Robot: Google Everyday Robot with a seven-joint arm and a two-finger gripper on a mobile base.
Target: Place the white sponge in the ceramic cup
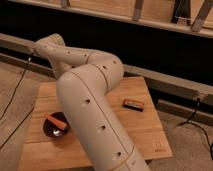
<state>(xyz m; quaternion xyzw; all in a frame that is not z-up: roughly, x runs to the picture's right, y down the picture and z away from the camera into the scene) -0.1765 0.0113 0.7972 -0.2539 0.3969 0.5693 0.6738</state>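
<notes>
One wooden table [145, 131] is sitting on a grey floor [187, 145], with the robot arm [95, 115] sprawling across it. The ceramic cup [49, 132] is sitting at the table's left, holding an orange stick [56, 121], and a black-and-orange bar [133, 104] is lying right of the arm. The gripper and white sponge are staying out of sight, so I cannot tell the claw's state

Cup [54, 131] left on table [145, 125], bar [133, 104] right, end effector hidden

the arm [90, 107] is thick, rounded, cream-white segments dotted with small dark holes; the gripper lies out of sight.
</notes>
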